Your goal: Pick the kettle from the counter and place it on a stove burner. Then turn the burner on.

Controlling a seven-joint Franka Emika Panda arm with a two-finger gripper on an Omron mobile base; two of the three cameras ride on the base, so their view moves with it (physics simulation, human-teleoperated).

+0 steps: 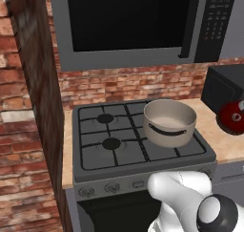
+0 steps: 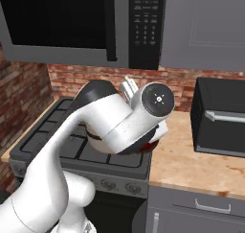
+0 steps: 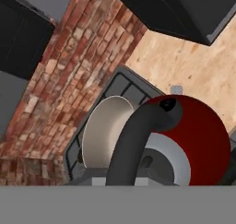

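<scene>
The red kettle (image 3: pixel 198 131) with its light grey lid fills the hand view, and its looped handle (image 3: pixel 133 140) runs down to my gripper (image 3: pixel 126 179). The gripper is shut on that handle, its tips hidden at the bottom edge. In the left base view the kettle (image 1: pixel 232 117) stands out at the far right over the tan counter (image 1: pixel 228 147), just beside the stove. My arm covers most of the kettle (image 2: pixel 149 144) in the right base view. Two bare burners (image 1: pixel 111 143) (image 1: pixel 105 118) lie on the stove's left half.
A big beige pot (image 1: pixel 169 122) takes up the stove's right side, close to the kettle. A black appliance (image 2: pixel 220 117) stands on the counter at the back right. The stove knobs (image 1: pixel 112 187) line its front panel. A microwave (image 1: pixel 128 21) hangs above, and a brick wall closes the left.
</scene>
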